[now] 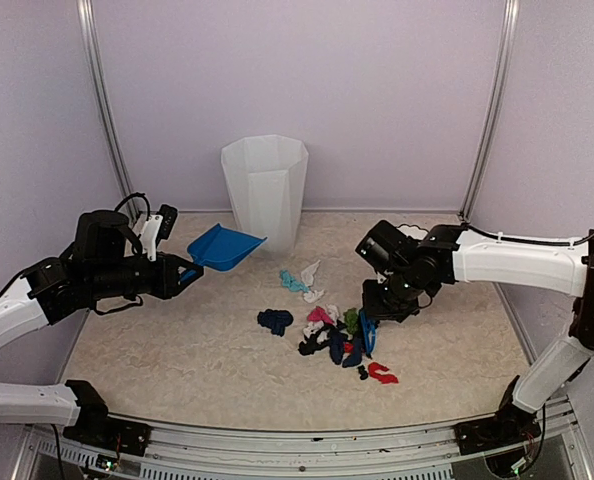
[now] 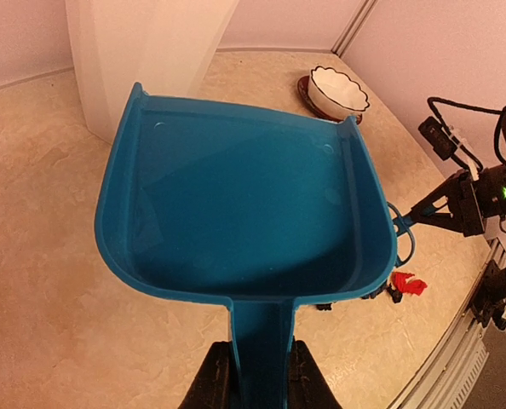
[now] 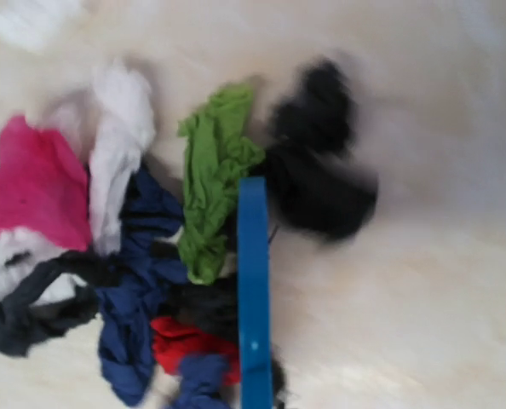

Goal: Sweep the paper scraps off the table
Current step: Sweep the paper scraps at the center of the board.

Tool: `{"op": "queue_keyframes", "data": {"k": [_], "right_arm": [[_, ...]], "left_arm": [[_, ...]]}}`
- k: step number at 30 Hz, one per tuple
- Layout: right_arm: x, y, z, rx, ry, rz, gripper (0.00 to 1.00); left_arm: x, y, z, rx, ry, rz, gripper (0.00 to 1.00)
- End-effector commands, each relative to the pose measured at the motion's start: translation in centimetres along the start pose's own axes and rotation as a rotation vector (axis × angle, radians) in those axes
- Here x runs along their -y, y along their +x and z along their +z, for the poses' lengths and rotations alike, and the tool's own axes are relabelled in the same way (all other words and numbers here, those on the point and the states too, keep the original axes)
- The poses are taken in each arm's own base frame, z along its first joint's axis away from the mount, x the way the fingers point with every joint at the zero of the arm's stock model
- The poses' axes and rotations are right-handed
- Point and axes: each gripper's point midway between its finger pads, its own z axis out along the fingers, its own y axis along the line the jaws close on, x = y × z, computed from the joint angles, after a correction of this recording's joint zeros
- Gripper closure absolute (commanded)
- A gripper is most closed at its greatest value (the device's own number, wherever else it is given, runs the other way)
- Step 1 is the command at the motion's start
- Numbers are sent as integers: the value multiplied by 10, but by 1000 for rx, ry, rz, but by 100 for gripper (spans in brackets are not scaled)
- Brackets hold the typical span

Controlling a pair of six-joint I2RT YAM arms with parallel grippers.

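Observation:
The paper scraps [image 1: 332, 335] lie heaped on the table [image 1: 177, 360], right of its middle. A dark blue scrap [image 1: 275, 320] sits apart to the left, teal and white ones [image 1: 302, 280] behind, and a red one [image 1: 382, 373] in front. My right gripper [image 1: 382, 305] hangs over the heap's right side, shut on a blue brush [image 1: 367, 333]. The right wrist view shows the brush [image 3: 253, 290] against green [image 3: 215, 179], black [image 3: 317, 179], pink [image 3: 31, 187] and dark blue [image 3: 138, 281] scraps; its fingers are out of frame. My left gripper [image 2: 260, 358] is shut on the handle of the blue dustpan [image 2: 244, 213], which is raised and has nothing in it.
A tall white bin [image 1: 265, 190] stands at the back centre, just behind the dustpan [image 1: 222, 247]. A white scalloped bowl [image 2: 338, 89] sits at the back right near the wall. Walls close in the table on three sides.

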Motion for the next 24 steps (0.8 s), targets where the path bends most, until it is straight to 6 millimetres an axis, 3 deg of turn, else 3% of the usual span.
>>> {"op": "queue_keyframes", "data": {"k": [1,6,12,15,19,24], "right_arm": [[-41,-36,-2,71,-160,64,100],[-47,-54,-13,122,-148,40,100],[-22,-70,-37,202,-20,8,100],[-21,-89,-59,285,-17,-7,100],[-32,-120,-85,440,-54,-93,100],[-52,-146,-97,626,-78,-346,100]], "left_arm": [[-1,3,2,-4,-6,0,100],[-3,4,2,-6,-15,2,100],[-3,4,2,-7,-16,1,100],[-3,3,2,-4,-17,0,100],[-5,4,3,-8,-25,1,100],[-8,5,4,-11,-40,0,100]]}}
